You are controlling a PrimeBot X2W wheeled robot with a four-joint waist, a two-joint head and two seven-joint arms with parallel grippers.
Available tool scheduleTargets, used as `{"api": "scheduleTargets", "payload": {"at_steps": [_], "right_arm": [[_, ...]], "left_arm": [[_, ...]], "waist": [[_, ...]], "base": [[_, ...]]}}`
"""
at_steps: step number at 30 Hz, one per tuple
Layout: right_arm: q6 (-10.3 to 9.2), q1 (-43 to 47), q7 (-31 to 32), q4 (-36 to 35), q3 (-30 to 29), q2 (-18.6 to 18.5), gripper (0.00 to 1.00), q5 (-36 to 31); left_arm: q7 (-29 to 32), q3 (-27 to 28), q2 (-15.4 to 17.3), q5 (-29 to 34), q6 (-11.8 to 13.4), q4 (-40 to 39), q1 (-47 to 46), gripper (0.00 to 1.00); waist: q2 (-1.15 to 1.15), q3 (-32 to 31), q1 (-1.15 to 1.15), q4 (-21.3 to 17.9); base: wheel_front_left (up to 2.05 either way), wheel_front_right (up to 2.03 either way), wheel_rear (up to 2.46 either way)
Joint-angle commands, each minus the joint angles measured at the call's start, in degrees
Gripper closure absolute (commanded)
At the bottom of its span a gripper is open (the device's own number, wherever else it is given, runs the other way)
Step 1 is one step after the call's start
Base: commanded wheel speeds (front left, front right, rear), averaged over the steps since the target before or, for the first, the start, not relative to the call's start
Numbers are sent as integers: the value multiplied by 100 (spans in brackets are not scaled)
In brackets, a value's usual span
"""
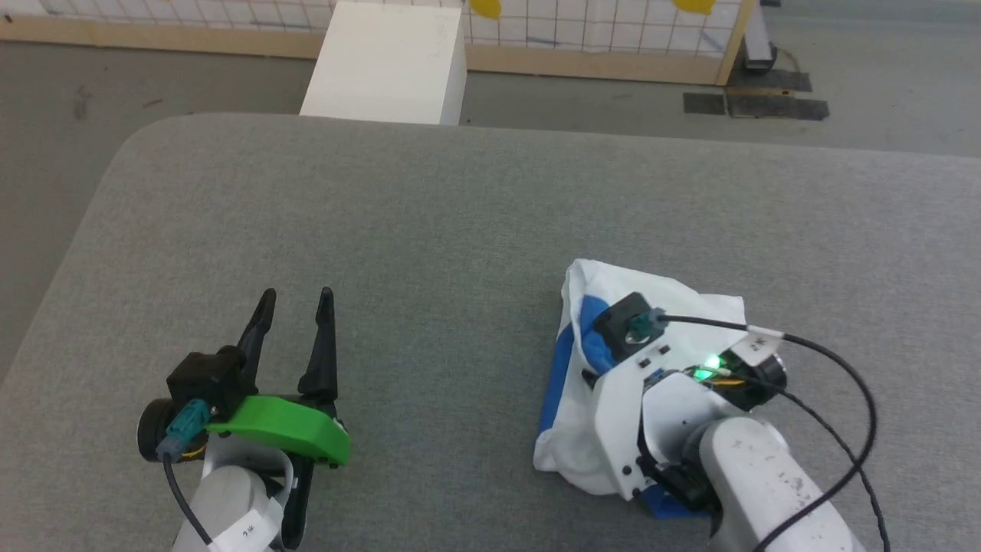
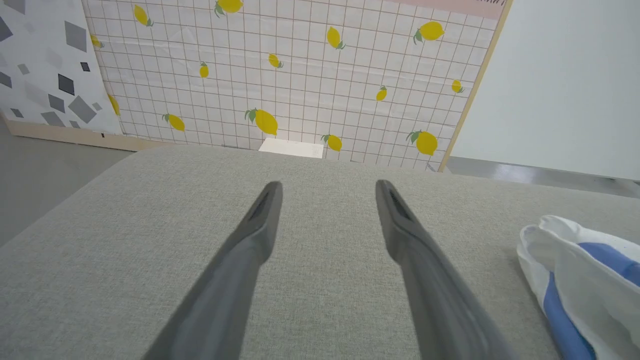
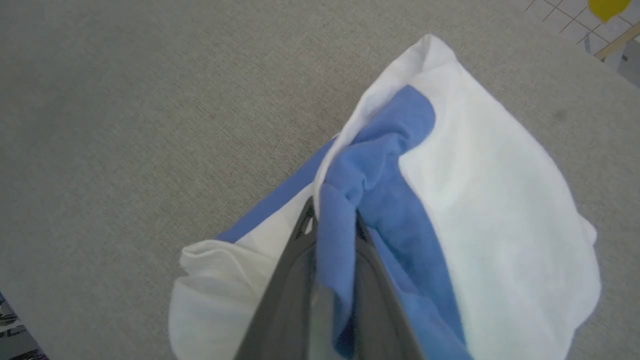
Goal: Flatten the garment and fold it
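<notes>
Right gripper [image 3: 334,222] pinches a blue fold of the bunched garment [image 3: 490,200], we judge for lifting it open; left gripper [image 1: 297,303] stands spread, empty, well apart.

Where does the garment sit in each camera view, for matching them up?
Head view: garment lower right, partly under the right arm.
Left wrist view: at the right edge, low.
Right wrist view: centre and right, blue fold in the right pincer.
Shared landmark: grey padded surface beneath it.
</notes>
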Motion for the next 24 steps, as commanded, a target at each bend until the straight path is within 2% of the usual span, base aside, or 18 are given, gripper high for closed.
{"api": "scheduleTargets", "payload": {"at_steps": [1, 3, 4, 5, 9, 13, 14, 16, 20, 24], "right_arm": [[-9, -114, -20, 149, 77, -4, 100, 74], [-9, -191, -28, 400, 150, -4, 100, 221], [-9, -229, -33, 500, 223, -4, 61, 294], [-9, -249, -47, 553, 270, -4, 1, 364], [-9, -296, -283, 535, 366, -4, 0, 759], [-9, -315, -1225, -69, 230, -4, 0, 1395], [-9, -212, -2024, -596, -150, -4, 0, 1615], [-9, -57, -2420, -874, -524, -4, 0, 1568], [-9, 458, -2906, -1259, -1476, -4, 0, 1604], [-9, 990, -3015, -1276, -2358, -4, 0, 1824]], "left_arm": [[-26, 15, -25, -3, -36, 25, -106, 0], [-26, 13, -32, -9, -37, 42, -113, 0], [-26, 9, -34, -6, -38, 48, -120, 0], [-26, 11, -36, -4, -38, 50, -125, 0], [-26, 51, -33, 11, -39, 37, -100, 0], [-26, 82, -14, 7, -40, 36, -86, 0], [-26, 111, -6, 26, -41, -1, -26, 0], [-26, 131, 1, 27, -41, -27, -4, 0], [-26, 122, -9, 23, -41, -93, 44, 0], [-26, 115, -14, 37, -41, -138, 94, 0]], "waist": [[0, 84, 0, 82], [0, 109, 0, 98], [0, 116, 0, 104], [0, 119, 0, 103], [0, 102, 0, 30], [0, 17, 0, -101], [0, -58, 0, -218], [0, -98, 0, -286], [0, -152, 0, -380], [0, -175, 0, -452]], "base": [[0, 0, 0], [0, 0, 0], [0, 0, 0], [0, 0, 0], [0, 0, 0], [0, 0, 0], [0, 0, 0], [0, 0, 0], [0, 0, 0], [0, 0, 0]]}}
